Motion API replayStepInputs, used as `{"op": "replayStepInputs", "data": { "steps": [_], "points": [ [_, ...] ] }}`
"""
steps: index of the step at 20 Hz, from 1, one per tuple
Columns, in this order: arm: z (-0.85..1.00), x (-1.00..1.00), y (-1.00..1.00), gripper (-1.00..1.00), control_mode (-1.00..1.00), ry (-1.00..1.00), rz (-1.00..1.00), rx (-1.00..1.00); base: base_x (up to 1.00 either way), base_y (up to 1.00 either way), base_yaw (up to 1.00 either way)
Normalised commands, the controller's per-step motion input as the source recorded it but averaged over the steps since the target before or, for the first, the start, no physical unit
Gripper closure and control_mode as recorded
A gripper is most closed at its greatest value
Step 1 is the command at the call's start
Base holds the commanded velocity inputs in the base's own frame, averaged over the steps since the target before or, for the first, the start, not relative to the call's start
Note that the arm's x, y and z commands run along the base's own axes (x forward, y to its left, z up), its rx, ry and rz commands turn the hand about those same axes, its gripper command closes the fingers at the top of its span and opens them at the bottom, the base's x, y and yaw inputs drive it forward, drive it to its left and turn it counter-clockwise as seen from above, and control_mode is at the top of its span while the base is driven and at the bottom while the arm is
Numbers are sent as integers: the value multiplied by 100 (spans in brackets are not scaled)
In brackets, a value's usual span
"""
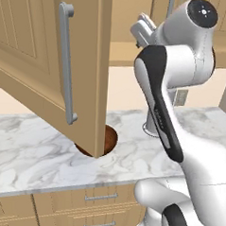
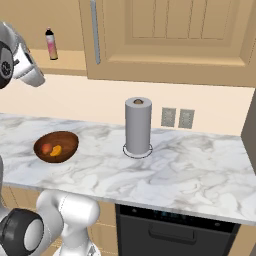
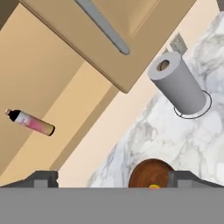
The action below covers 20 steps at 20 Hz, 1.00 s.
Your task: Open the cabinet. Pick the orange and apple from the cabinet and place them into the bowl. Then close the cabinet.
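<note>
- Left base view: my white arm (image 1: 181, 105) rises from the lower right and bends up toward the top of the picture. A cabinet (image 1: 52, 59) door stands swung open at the left, with its long grey bar handle (image 1: 66, 64) facing the camera. The door's lower corner hangs over the bowl (image 1: 109, 139), so just a brown sliver of the rim shows on the marble counter (image 1: 32, 152). Bare counter runs left of the bowl and on to the front edge, with drawers (image 1: 100, 197) below.
- Right base view: the bowl (image 2: 56, 146) sits on the counter (image 2: 190, 175) near its left end, back from the front edge. The apple (image 2: 46, 148) and the orange (image 2: 56, 150) lie inside it, side by side. A paper towel roll (image 2: 138, 126) stands upright, well apart to the right. A spray bottle (image 2: 51, 44) stands on the open cabinet (image 2: 175, 40) shelf, upper left. The stretch of counter right of the roll is bare.
- Hand view: my gripper (image 3: 112, 179) is spread wide and holds nothing, with the two dark fingertips (image 3: 43, 178) far apart at the bottom. Between them I see the bowl (image 3: 148, 173) below, with a speck of the orange (image 3: 154, 187). The towel roll (image 3: 177, 83) and the bottle (image 3: 30, 122) are in sight too.
</note>
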Motion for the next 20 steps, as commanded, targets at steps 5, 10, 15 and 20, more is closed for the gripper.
{"op": "replayStepInputs", "data": {
  "steps": [5, 10, 15, 20],
  "points": [
    [-2, -94, -18, -100, -100, 0, 0, 0, 0, 0, 0],
    [-1, -86, -3, -100, -100, -1, 5, 0, 0, 0, 0],
    [-2, -83, 0, -100, -100, -17, 7, -1, 0, 0, 0],
    [-7, -84, 0, -100, -100, -12, 2, 0, 0, 0, 0]
  ]
}}
